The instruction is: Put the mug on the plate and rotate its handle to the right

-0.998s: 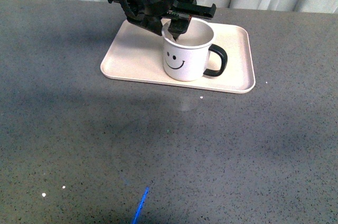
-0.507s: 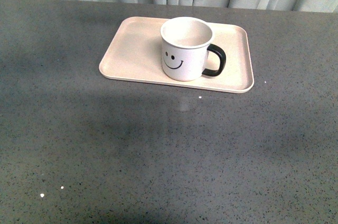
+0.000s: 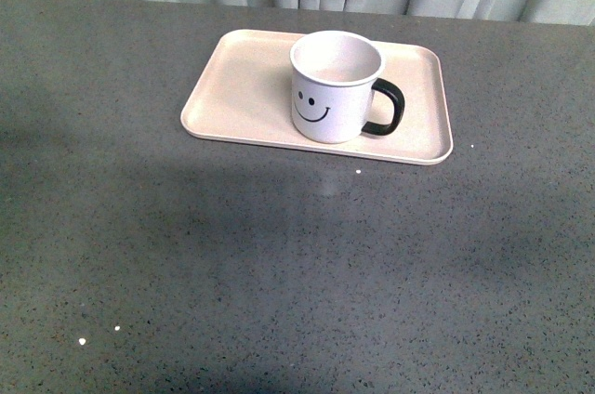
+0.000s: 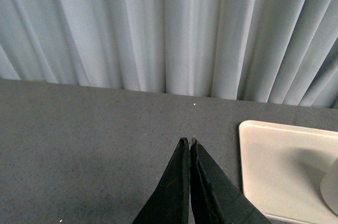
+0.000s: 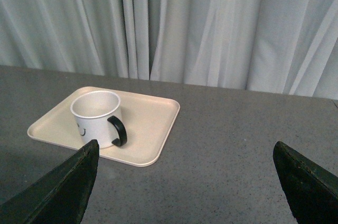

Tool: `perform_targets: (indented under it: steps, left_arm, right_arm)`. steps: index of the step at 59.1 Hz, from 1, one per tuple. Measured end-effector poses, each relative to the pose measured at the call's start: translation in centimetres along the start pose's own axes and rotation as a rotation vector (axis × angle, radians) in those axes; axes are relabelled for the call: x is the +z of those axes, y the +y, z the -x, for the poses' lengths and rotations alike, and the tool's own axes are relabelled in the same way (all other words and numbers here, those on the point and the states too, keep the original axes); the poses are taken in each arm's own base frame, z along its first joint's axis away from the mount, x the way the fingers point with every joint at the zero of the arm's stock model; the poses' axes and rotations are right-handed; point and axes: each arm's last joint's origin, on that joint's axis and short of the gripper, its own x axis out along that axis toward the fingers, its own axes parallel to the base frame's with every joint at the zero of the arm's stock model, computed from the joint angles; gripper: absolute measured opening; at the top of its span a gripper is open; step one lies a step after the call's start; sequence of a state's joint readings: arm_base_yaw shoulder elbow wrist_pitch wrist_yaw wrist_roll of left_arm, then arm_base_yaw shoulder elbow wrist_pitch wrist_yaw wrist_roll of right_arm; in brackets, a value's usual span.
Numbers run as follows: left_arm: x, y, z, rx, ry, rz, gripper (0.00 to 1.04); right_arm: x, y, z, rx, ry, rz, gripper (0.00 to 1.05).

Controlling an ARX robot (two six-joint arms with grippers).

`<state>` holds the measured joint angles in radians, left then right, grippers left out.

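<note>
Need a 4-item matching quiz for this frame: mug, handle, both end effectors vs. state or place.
1 mug
2 handle
3 left end effector
4 right end effector

A shut, holding nothing
B upright on the plate
C open, holding nothing
D pointing right in the front view

Pairs: 1-B, 2-D, 3-A, 4-C

We are looking at a smooth white mug (image 3: 327, 101) with a faint sheen, its glossy black handle (image 3: 390, 108), a matt, plastic-looking pale plate (image 3: 240, 87), a speckled grey tabletop (image 3: 279, 255) that is reading as stone-like and faintly reflective, and soft matt cloth curtains (image 4: 169, 28)
</note>
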<state>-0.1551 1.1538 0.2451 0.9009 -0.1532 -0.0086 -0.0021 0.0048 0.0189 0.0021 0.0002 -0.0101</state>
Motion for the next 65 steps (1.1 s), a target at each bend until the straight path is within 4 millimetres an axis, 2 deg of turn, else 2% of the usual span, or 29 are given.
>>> perform_targets:
  steps: [25,35,65]
  left_arm:
    - [-1.3,2.1,4.3,-0.023,0.001,-0.001,0.01]
    - [-2.6,2.7,5.7,-0.004,0.009,0.0,0.01]
    - [-1.8,2.7,7.8,-0.001,-0.018,0.0,0.01]
  right_arm:
    - [0.0,0.0,0.0,0.0,0.0,0.0,0.96]
    - [0.0,0.0,0.0,0.0,0.0,0.0,0.96]
    - [0.0,0.0,0.0,0.0,0.0,0.0,0.96]
